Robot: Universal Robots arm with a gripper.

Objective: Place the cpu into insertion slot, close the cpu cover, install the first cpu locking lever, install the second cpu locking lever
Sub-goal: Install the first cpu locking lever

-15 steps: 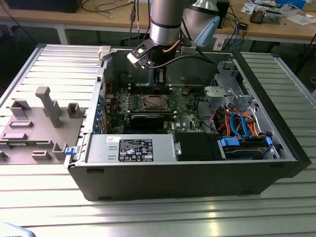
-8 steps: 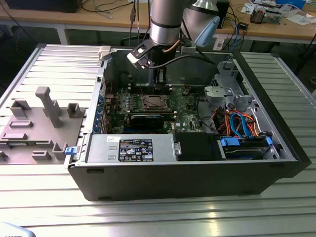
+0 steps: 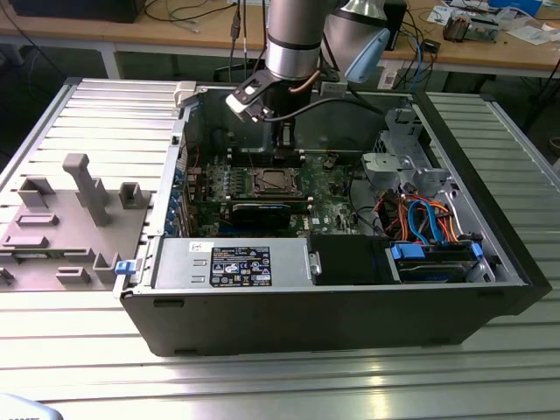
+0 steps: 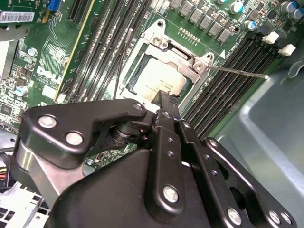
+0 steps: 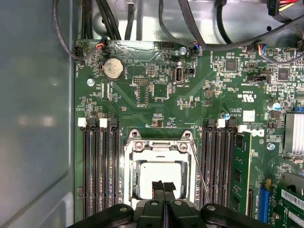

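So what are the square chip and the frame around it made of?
The cpu looks metal-topped: pale, dull silvery-grey. The cpu cover framing it seems to be thin pressed metal, brighter, with glints on its bent edges. Which metal, I can't tell.

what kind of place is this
Probably a robotics or electronics lab: an open black desktop computer case lies on a ribbed silvery metal table, a silver robot arm reaches into it, and light wooden workbenches with cables stand behind.
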